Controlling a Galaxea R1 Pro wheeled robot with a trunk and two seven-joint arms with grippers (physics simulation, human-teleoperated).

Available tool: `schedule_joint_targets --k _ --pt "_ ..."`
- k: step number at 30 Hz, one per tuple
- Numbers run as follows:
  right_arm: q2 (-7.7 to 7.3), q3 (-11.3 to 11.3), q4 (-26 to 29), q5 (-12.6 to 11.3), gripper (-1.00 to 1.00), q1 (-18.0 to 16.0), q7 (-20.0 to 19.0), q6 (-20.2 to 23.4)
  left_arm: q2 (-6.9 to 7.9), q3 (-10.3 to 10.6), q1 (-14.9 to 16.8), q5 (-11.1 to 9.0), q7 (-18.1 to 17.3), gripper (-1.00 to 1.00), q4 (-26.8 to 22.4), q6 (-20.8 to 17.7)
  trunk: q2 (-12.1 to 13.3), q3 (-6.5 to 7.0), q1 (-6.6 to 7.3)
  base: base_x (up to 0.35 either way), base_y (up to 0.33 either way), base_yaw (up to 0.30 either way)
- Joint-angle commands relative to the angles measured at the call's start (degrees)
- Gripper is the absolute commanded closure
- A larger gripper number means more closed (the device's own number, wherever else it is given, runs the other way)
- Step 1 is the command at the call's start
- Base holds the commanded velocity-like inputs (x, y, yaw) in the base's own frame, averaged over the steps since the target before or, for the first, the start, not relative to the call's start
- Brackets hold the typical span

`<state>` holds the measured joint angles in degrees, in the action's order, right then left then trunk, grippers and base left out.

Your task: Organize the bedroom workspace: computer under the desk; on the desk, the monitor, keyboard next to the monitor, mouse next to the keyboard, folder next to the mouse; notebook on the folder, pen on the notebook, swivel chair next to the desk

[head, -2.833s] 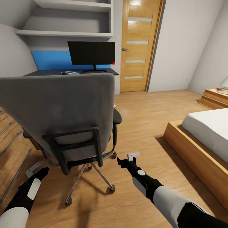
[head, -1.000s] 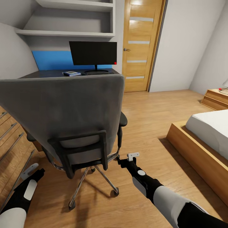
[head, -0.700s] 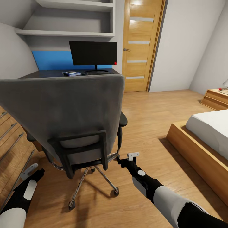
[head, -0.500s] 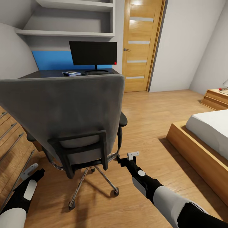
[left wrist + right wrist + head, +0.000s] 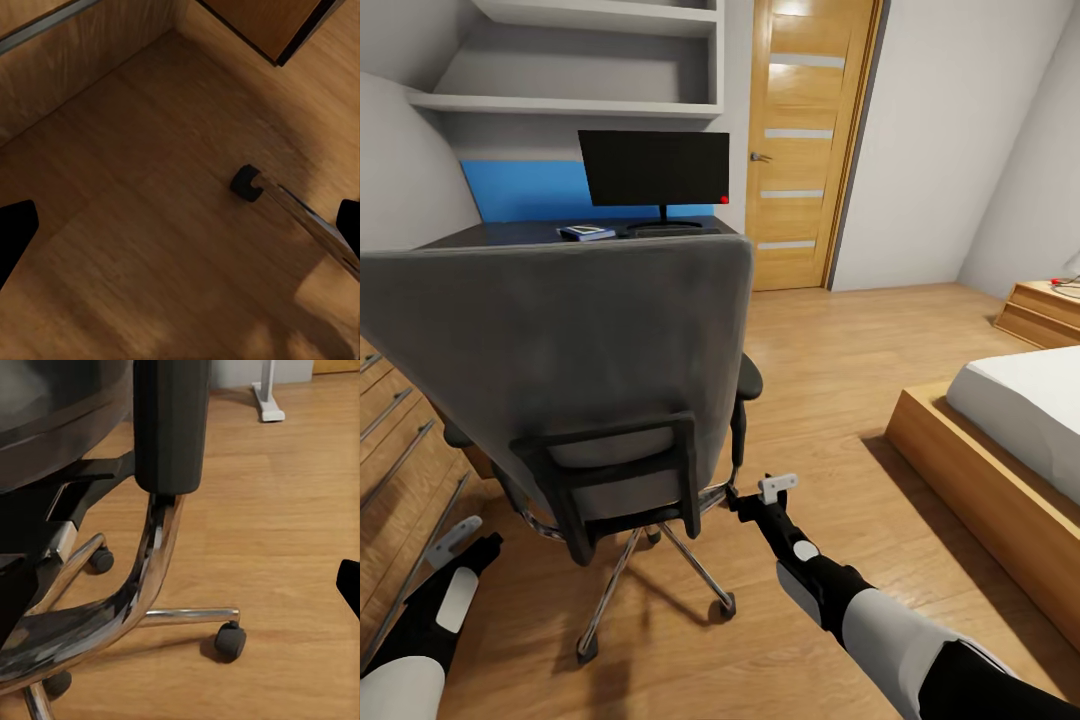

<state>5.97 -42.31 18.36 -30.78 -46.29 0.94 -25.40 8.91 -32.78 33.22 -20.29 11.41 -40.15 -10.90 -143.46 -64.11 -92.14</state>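
- Swivel chair [image 5: 580, 370] stands with its back to the robot, well apart from the desk [image 5: 510, 232].
- Right gripper [image 5: 755, 493] has crept closer to the chair's armrest [image 5: 171, 427]; jaws wide, empty.
- Left gripper [image 5: 460, 535] hangs low, also wide.
- A push toward the desk looks next.

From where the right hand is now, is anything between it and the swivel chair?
Nothing visible. The right hand sits just beside the swivel chair, near its black armrest and chrome support, with only bare wood floor around it.
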Motion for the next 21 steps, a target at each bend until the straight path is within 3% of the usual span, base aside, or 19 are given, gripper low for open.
schedule_joint_targets --k 1,8,21 --pt "0.0 -0.49 -0.07 -0.49 -1.0 -0.06 0.1 -0.37 -0.01 0.04 0.01 -0.57 0.23 -1.0 -0.11 -0.26 -0.02 -0.05 0.01 0.132 0.0 0.0" --pt "0.01 -0.44 -0.07 -0.4 -1.0 -0.06 0.11 -0.52 -0.03 0.08 0.01 -0.53 0.23 -1.0 -0.1 -0.26 -0.02 -0.05 0.01 0.176 0.0 0.0" --pt "-0.15 -0.38 -0.07 -0.48 -1.0 -0.08 0.11 -0.53 -0.05 0.11 0.01 -0.51 0.18 -1.0 -0.1 -0.26 -0.02 -0.05 0.01 0.009 0.0 0.0"
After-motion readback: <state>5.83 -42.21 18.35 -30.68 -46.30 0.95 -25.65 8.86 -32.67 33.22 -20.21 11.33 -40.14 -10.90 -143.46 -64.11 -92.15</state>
